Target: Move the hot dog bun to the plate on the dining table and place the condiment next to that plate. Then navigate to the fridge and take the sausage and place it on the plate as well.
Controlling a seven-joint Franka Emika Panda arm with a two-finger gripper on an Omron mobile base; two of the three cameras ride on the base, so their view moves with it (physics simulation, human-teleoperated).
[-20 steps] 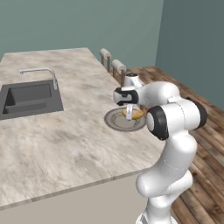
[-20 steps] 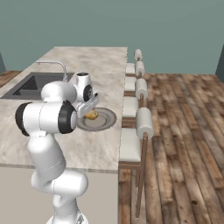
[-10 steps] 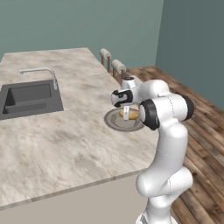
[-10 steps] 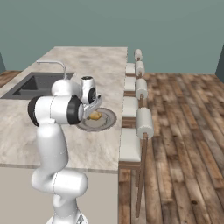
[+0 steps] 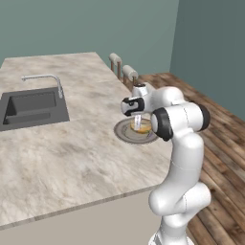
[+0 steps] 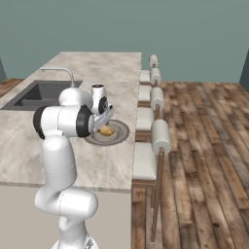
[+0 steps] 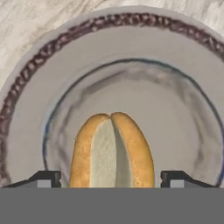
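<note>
The hot dog bun [image 7: 111, 153], golden-tan and split along its top, lies on the light grey plate [image 7: 26, 109] near the dining table's [image 5: 72, 143] right edge. My gripper [image 7: 109, 178] hangs just over the plate, open, its fingertips [image 7: 43, 177] standing a little wider than the bun on either side. From the base cameras the bun [image 5: 142, 126] [image 6: 107, 130] shows under the gripper [image 5: 138, 119] [image 6: 103, 121], inside the plate's rim [image 5: 122, 131] [image 6: 121, 131]. The condiment, the sausage and the fridge are out of view.
The dark sink [image 5: 31, 107] with its thin faucet [image 5: 45, 79] is set into the table to the left. A row of white stools [image 6: 158, 136] lines the table's right edge, with wooden floor [image 6: 204, 155] beyond.
The arm's elbow has moved forward and the hand has settled lower over the plate. The bun now rests on the plate between the spread fingers.
</note>
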